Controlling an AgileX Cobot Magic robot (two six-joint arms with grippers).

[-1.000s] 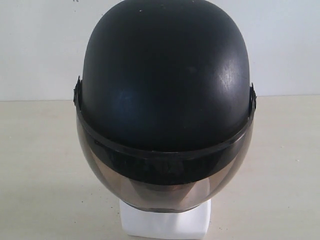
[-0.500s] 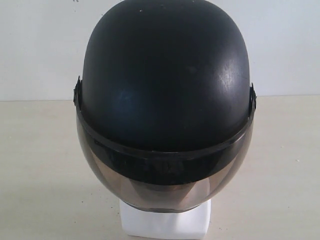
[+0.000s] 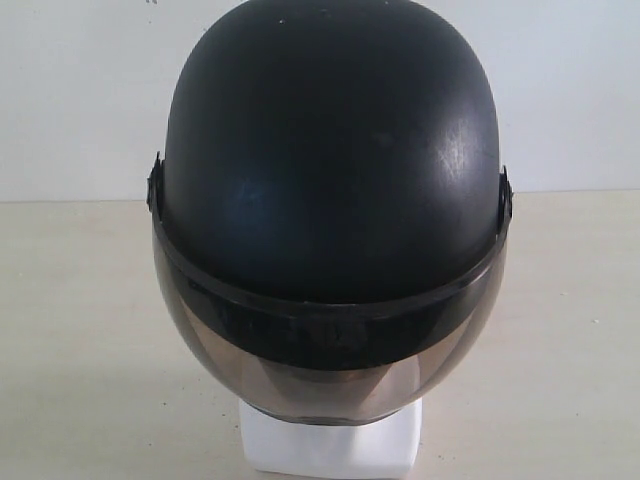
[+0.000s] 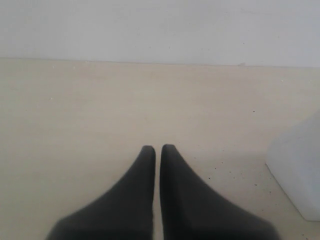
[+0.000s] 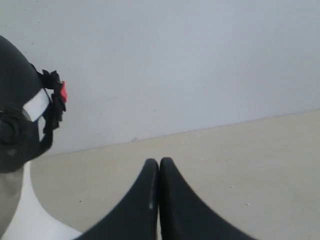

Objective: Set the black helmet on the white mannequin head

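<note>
The helmet [image 3: 330,170] sits on the head [image 3: 330,448], covering it almost wholly. In the exterior view only the white base shows beneath the lower edge of the visor [image 3: 330,365]. The visor is down across the face, smoky brown, and the face behind it is too dim to make out. The helmet stands level and centred over the base, on a pale tabletop [image 3: 90,340] in front of a white wall [image 3: 80,90].

The left gripper [image 4: 157,148] hangs over bare tabletop, its fingers [image 4: 142,170] brought together to a thin slit with nothing between them. A white corner of the head's base lies off to one side, well apart from the fingertips.

The right gripper [image 5: 159,161] has its fingers [image 5: 172,190] pressed together, also holding nothing. It is near the side of the helmet but not touching it. At the edge of that view appear the helmet's dark shell, a black strap [image 5: 51,107] with a small red clip [image 5: 63,92], and the white neck below.
</note>
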